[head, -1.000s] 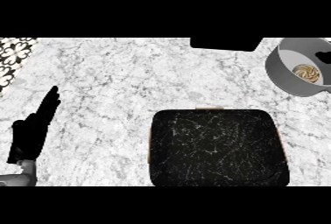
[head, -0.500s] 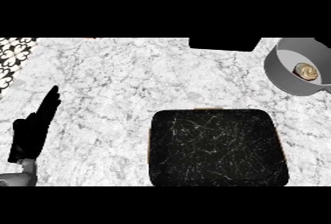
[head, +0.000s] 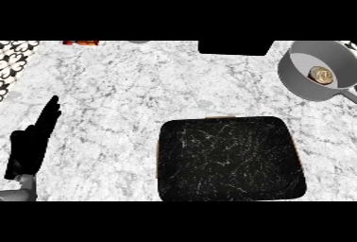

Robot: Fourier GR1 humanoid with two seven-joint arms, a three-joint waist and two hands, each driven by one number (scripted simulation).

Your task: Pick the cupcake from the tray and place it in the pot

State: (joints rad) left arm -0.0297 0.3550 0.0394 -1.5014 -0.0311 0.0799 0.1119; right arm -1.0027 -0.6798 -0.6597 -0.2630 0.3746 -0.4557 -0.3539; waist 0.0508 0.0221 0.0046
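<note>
A grey pot [head: 310, 82] stands at the counter's far right, its handle running off the right edge. Inside it lies the cupcake [head: 321, 74], small, round and tan. A black marbled tray [head: 230, 158] sits at the lower middle of the counter with nothing on it. My left hand [head: 31, 144] rests at the left edge, fingers straight and pointing up, holding nothing. My right hand does not show in the head view.
A black object [head: 233, 47] sits at the counter's far edge, left of the pot. A small red-brown item [head: 82, 42] shows at the top left. A patterned floor [head: 14, 59] lies beyond the counter's left edge.
The view has shifted slightly, so the pot and cupcake sit a little further left in the picture. The left hand keeps its place.
</note>
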